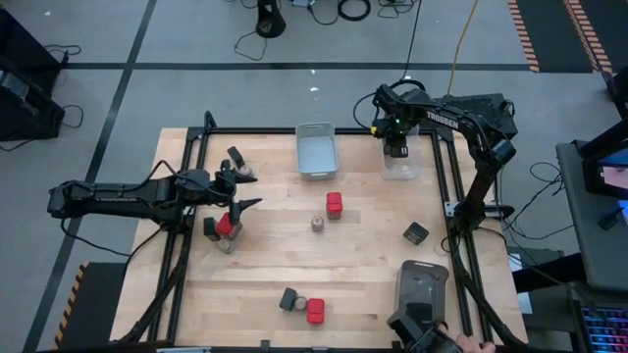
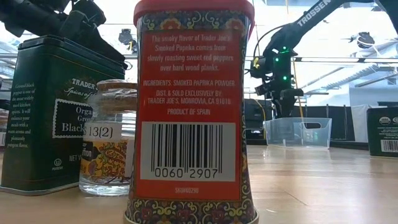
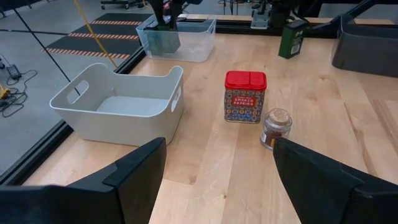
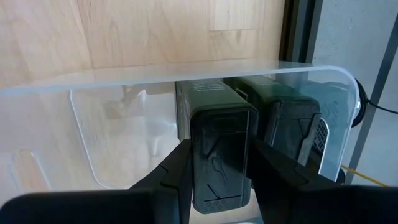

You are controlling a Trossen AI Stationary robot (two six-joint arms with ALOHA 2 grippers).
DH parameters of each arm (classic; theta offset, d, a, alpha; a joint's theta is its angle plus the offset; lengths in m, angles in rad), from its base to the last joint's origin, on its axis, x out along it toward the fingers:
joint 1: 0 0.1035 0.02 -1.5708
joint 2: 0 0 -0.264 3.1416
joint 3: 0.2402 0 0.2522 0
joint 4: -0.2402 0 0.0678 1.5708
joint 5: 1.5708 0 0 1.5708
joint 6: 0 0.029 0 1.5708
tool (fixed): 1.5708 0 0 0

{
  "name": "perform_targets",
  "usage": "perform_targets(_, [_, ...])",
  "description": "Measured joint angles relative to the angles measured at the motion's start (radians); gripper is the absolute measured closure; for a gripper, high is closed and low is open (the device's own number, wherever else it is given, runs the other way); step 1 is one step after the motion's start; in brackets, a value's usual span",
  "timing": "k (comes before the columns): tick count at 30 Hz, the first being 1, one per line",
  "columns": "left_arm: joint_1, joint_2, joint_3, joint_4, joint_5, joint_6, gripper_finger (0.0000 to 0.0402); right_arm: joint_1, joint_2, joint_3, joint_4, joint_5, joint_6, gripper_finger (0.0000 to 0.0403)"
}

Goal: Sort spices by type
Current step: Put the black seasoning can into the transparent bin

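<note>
Right gripper (image 4: 214, 163) clamps a dark spice tin (image 4: 221, 155) between its fingers above the clear bin (image 4: 186, 74); premature release risks toppling it. Left gripper (image 3: 217, 180) gapes empty, a red-capped tin (image 3: 245, 96) ahead.

paprika tin (image 3: 245, 96) beside jar (image 3: 276, 128), right of bin (image 3: 118, 102)

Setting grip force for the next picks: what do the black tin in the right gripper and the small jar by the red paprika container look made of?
Black tin: looks like painted metal, glossy, with rounded edges. Small jar: probably clear glass, see-through body, tan top.
</note>
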Motion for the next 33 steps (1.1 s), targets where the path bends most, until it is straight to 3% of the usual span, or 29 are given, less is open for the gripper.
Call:
perform_targets(17, [0.0, 0.0, 0.0, 0.0, 0.0, 0.0, 0.01, -0.003, 0.0, 0.0, 0.006, -0.002, 0.024, 0.0288])
perform_targets(27, [0.0, 0.0, 0.0, 0.0, 0.0, 0.0, 0.01, -0.003, 0.0, 0.0, 0.007, -0.001, 0.022, 0.0223])
perform_targets(33, [0.0, 0.0, 0.0, 0.0, 0.0, 0.0, 0.01, -0.003, 0.0, 0.0, 0.007, 0.005, 0.008, 0.0216])
